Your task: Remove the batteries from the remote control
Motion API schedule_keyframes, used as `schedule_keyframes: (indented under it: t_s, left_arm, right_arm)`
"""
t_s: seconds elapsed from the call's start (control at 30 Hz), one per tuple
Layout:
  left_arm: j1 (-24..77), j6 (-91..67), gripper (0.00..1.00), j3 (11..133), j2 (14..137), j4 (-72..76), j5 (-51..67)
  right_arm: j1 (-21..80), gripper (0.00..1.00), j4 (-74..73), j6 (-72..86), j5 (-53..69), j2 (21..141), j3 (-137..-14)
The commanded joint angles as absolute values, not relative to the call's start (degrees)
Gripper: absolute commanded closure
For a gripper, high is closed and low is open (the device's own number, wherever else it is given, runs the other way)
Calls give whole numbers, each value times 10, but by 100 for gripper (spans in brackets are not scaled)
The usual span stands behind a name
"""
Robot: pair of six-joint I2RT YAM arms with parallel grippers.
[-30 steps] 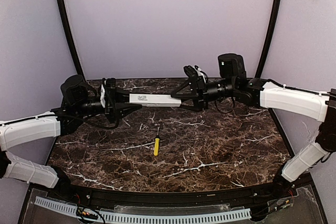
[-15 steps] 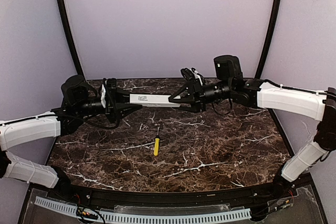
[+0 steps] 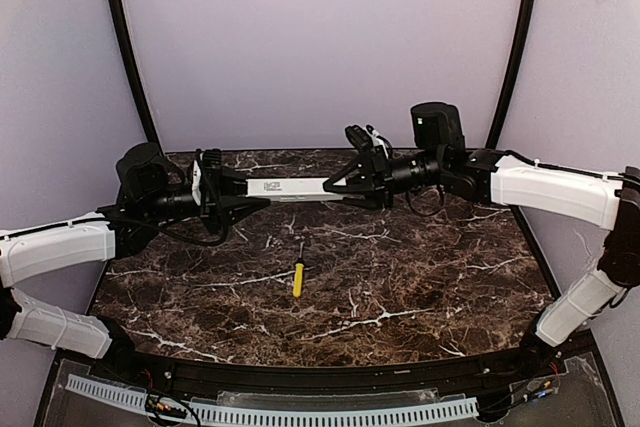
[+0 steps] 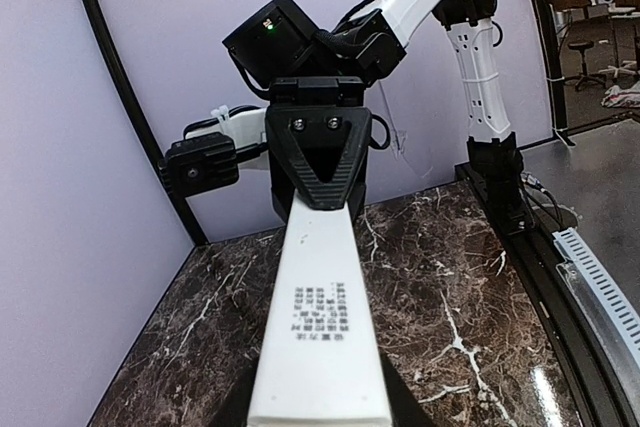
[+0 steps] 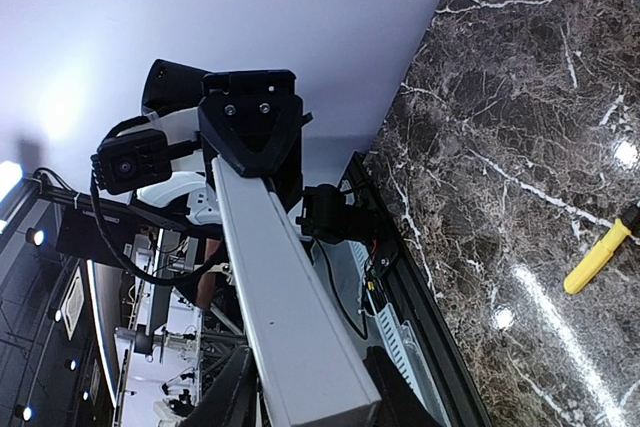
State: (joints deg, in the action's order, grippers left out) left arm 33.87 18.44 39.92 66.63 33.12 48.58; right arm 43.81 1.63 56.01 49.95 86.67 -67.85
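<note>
**Remote control** [image 3: 295, 187]: slim white-grey bar of smooth plastic, flat-faced and square-edged. A small block of dark print sat on the face turned to the top camera. I held it level in the air over the far part of the table, stretched between my two grippers.

**Left gripper** [image 3: 250, 188]: matt black, wedge-shaped fingers. They were clenched on the bar's left end.

**Right gripper** [image 3: 335, 188]: the same black triangular fingers, one showing two screw heads in my left wrist view. They were clamped on the bar's right end.

**Table** [image 3: 420, 277]: dark brown marble pattern with white veins, glossy enough to catch the lights.

**Screwdriver** [image 3: 297, 278]: yellow handle and thin dark shaft. It lay on the marble near the middle, nearer my bases than the bar and apart from both grippers.
</note>
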Motion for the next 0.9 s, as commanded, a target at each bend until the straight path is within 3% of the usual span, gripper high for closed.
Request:
schedule_keyframes:
  t_s: [0.0, 0.4, 0.6, 0.87]
  left_arm:
    - [346, 182, 100, 410, 660, 344, 491]
    - [346, 166, 100, 405, 661, 365, 492]
    - [347, 163, 100, 403, 659, 371, 492]
    - [346, 164, 100, 402, 662, 369, 492]
  right_arm:
    - [449, 81, 27, 555, 496, 873, -684]
    - [449, 78, 30, 555, 496, 870, -683]
    - [448, 51, 27, 555, 495, 869, -682]
    - [444, 37, 6, 552, 475, 857, -677]
